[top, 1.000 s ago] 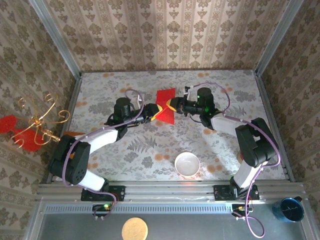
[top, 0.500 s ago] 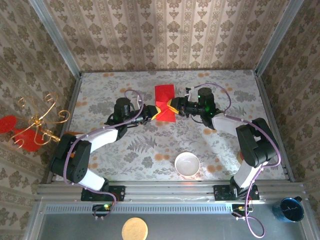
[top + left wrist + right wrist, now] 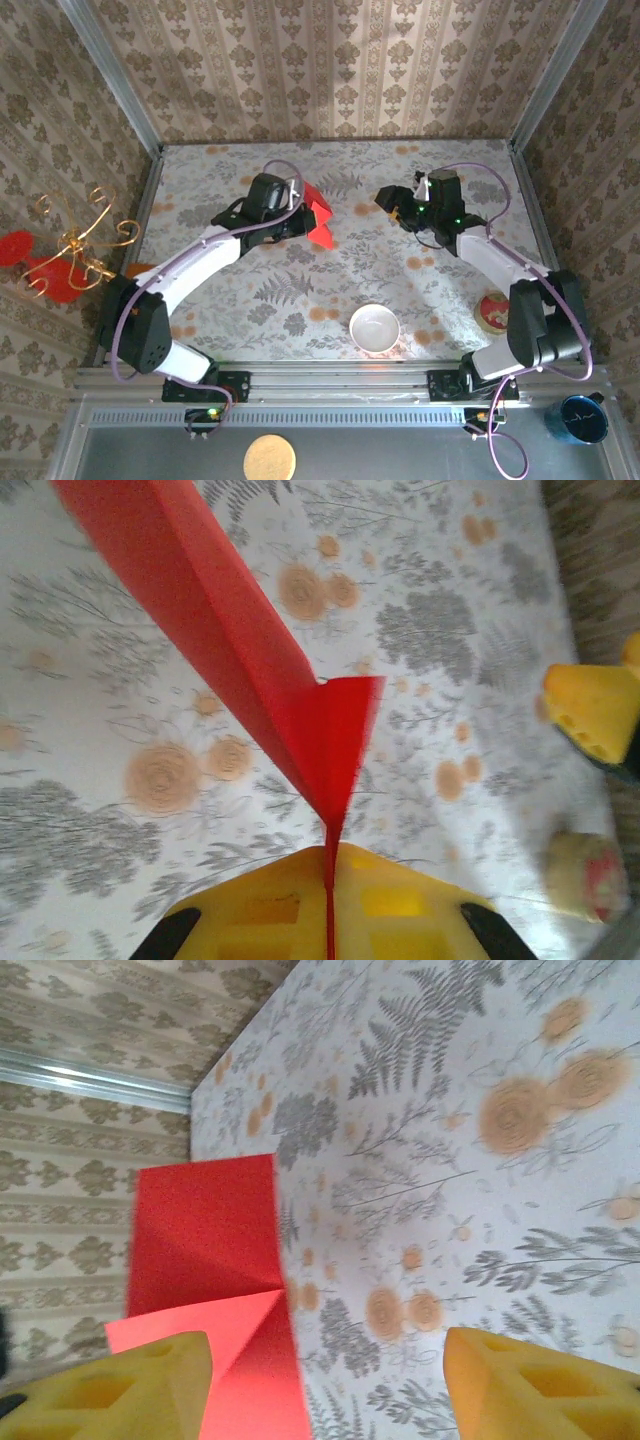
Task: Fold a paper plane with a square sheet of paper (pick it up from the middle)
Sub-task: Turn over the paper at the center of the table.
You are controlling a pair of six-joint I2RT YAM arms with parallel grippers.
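Note:
The red square sheet of paper is folded into a creased, pointed shape and held edge-up above the table. My left gripper is shut on its lower edge. In the left wrist view the paper runs up and away from the pinched yellow jaws of that gripper. My right gripper is open and a short way right of the paper, not touching it. In the right wrist view its yellow fingertips are wide apart, with the paper behind the left one.
A white bowl sits near the front middle of the table. A small red round object lies at the right, by the right arm. A gold-wire ornament is in front of the left wall. Metal frame posts edge the table.
The right gripper opened, let go of the paper and drew back to the right. The left gripper shut on the paper and stayed about where it was.

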